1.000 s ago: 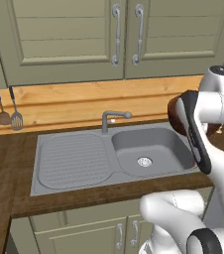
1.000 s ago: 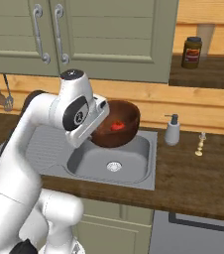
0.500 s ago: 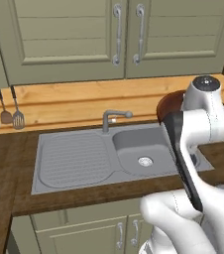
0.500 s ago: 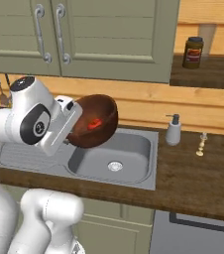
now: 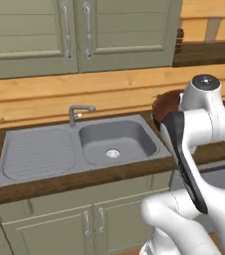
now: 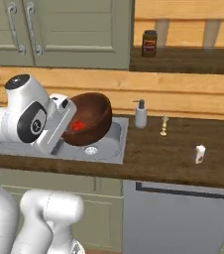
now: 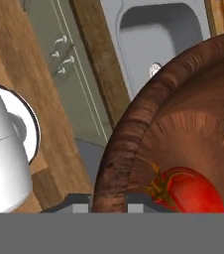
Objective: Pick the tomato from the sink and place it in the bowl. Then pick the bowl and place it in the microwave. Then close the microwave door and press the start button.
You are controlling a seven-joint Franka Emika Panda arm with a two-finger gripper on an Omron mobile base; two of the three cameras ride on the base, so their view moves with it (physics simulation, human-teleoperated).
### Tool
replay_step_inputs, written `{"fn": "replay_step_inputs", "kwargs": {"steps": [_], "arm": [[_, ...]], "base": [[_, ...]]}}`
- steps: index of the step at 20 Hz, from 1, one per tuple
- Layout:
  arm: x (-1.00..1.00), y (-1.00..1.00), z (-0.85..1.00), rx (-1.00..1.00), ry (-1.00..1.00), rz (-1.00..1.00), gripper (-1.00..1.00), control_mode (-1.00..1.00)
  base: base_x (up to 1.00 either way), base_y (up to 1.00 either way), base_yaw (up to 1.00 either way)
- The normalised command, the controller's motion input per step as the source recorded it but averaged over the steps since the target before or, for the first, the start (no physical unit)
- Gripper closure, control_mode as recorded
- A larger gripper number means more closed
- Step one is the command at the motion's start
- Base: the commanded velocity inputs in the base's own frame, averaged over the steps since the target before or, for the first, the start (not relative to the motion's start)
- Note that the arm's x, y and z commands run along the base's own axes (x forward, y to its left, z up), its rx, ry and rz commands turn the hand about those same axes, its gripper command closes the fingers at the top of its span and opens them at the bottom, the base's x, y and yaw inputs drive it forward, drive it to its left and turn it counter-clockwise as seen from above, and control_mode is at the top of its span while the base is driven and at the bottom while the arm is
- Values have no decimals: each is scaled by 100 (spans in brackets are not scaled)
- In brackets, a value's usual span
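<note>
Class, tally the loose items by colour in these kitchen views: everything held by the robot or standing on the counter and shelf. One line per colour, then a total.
Red: 1, the tomato
Reddish-brown: 1, the bowl
Dark: 1, the jar on the shelf
Grey: 1, the soap dispenser
Pale: 2, a slim figure and a small white piece
Total: 6

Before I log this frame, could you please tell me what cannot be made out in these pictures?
- Gripper: its fingertips sit at the hand view's bottom edge, straddling the dark reddish-brown wooden bowl's rim.
- Small red tomato: cut by the hand view's bottom edge.
- Bowl in the left base view: mostly behind the white arm.
</note>
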Motion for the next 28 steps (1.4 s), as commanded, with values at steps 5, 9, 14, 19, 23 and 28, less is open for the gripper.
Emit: {"fn": "replay_step_inputs", "kwargs": {"steps": [5,9,14,19,23,28], "arm": [[0,0,0,0,0,0,100,100],[0,0,0,0,0,0,100,100],[0,0,0,0,0,0,100,100],[0,0,0,0,0,0,100,100],[0,0,0,0,0,0,100,100],[0,0,0,0,0,0,100,100]], "base": [[0,-30,-93],[0,-12,-98],[0,-44,-90],[0,-41,-90],[0,-28,-90],[0,-25,-90]]}}
